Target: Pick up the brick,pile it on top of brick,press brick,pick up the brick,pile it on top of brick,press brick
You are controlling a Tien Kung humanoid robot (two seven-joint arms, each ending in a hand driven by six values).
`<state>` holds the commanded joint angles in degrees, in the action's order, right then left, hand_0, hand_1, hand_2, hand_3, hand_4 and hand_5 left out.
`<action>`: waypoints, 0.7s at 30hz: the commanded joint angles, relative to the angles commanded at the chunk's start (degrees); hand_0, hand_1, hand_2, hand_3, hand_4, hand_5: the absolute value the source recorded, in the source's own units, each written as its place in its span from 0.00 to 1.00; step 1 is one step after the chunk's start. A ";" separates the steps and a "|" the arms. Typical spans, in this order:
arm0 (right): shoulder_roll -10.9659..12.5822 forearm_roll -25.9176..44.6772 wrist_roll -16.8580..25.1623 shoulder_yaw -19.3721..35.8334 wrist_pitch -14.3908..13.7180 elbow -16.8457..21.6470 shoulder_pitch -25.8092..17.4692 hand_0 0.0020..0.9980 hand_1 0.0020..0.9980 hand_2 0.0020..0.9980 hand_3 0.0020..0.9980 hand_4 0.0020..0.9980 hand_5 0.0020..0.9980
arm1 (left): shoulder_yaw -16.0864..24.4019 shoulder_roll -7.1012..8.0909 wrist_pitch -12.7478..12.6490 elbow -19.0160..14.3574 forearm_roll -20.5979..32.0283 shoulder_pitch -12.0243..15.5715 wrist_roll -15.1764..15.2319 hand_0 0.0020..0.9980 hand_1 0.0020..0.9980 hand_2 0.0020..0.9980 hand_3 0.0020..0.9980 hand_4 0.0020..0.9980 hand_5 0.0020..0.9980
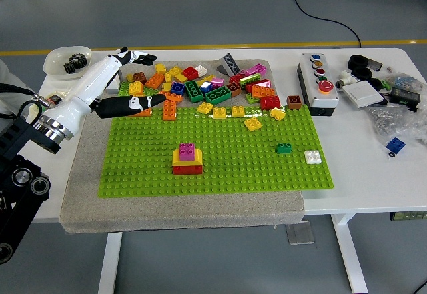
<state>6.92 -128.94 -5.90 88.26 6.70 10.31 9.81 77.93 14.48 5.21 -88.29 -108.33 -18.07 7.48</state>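
Observation:
A small stack (187,159) stands on the green baseplate (220,174) left of centre: a pink brick on a yellow one on a red one. A loose pile of coloured bricks (207,87) lies along the plate's far edge. My left hand (138,79) hovers over the pile's left end, fingers spread, holding nothing. An orange brick (170,110) lies just right of its thumb. Yellow bricks (227,112), a green brick (283,148) and a white brick (312,156) sit singly on the plate. My right arm is out of view.
A grey box with coloured buttons (318,84) stands right of the plate. A white bowl with black gears (67,61) sits at the back left. Cables, bags and a blue brick (395,146) clutter the right end of the table.

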 joint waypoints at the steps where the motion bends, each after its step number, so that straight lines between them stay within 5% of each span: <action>1: -0.02 -0.01 -0.01 0.00 -0.04 0.00 0.00 0.74 0.65 0.71 0.60 0.82 0.38 | 0.02 0.06 -0.03 -0.07 0.06 -0.03 0.01 1.00 0.84 0.84 0.84 1.00 0.75; 21: -0.09 1.03 -0.16 0.70 -0.60 0.00 0.10 0.74 0.65 0.72 0.61 0.82 0.38 | -0.34 -0.03 -1.60 -1.64 1.98 -1.07 -0.46 1.00 0.86 0.84 0.85 1.00 0.78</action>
<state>6.83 -127.91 -6.06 88.96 6.10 10.31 9.91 77.60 14.45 3.61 -89.93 -106.35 -19.14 7.02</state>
